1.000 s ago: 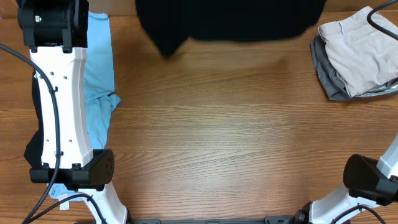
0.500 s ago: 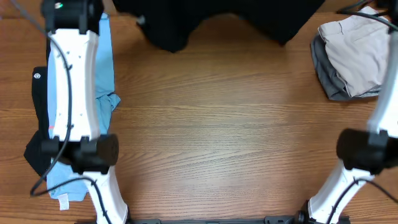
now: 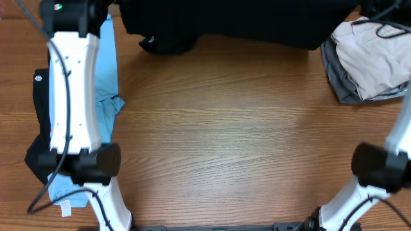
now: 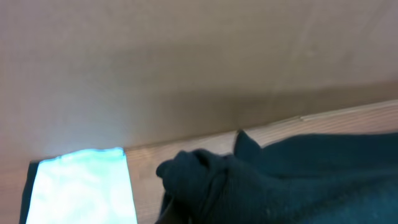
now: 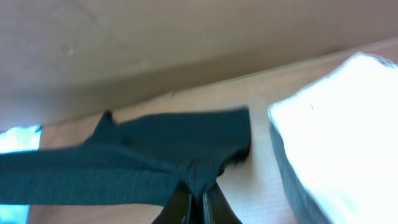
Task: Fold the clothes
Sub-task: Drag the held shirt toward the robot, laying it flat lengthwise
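The black T-shirt (image 3: pixel 237 22) hangs stretched across the far edge of the table, a bunched end (image 3: pixel 164 43) drooping at the left. In the right wrist view my right gripper (image 5: pixel 198 190) is shut on a pinched fold of the black T-shirt (image 5: pixel 155 155). In the left wrist view the black T-shirt (image 4: pixel 280 180) fills the lower frame and bunches over my left gripper's fingers (image 4: pixel 186 214), which are mostly hidden. The light blue tee (image 3: pixel 103 77) lies at the left under the left arm and shows in the left wrist view (image 4: pixel 81 186).
A stack of folded beige and grey clothes (image 3: pixel 369 58) sits at the far right and shows in the right wrist view (image 5: pixel 336 143). A dark garment (image 3: pixel 40 90) lies at the left edge beside the blue tee. A cardboard wall (image 4: pixel 186 62) stands behind the table.
The black T-shirt has been drawn wider and lower along the far edge, its right end reaching the beige stack. The right arm has shifted left; the left arm barely moved.
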`<state>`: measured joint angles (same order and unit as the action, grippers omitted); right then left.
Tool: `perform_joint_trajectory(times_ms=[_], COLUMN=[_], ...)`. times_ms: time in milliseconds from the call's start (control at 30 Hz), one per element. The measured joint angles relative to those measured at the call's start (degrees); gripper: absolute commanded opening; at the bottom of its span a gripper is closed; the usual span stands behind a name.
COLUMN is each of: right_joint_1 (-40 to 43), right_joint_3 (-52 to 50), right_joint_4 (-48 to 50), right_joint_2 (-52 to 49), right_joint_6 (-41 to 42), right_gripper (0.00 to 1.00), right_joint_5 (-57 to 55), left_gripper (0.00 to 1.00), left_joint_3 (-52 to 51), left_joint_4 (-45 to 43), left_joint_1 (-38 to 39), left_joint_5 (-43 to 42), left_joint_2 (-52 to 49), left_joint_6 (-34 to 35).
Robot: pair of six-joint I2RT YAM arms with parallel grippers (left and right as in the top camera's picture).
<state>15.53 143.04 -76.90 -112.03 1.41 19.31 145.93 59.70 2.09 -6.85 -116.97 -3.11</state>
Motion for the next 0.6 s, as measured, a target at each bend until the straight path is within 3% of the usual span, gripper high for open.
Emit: perform_joint_trajectory(times_ms=[300,467,600], right_joint_1=[0.2,0.2,0.2], right_joint_3=[1.1,0.1,-4.8], right_joint_4=[-20.0,-20.4,-20.2], right_joint_2=[10.7,10.2,12.6], right_joint_6=[0.0,1.0,2.5], right_gripper=[0.04,0.04,0.04], right_joint_5=[-0.6,-0.8,-2.5], left_gripper=[0.04,0.04,0.04], left_joint_3=[0.9,0.9,0.3], left_joint_4=[22.6,34.9,37.2], left_joint_1=[-0.7,-0.7,-0.7], left_joint_5=[-1.4,-1.5,-1.6], left_joint_2=[9.7,9.0,9.0], left_joint_6=[0.2,-0.1,-0.1])
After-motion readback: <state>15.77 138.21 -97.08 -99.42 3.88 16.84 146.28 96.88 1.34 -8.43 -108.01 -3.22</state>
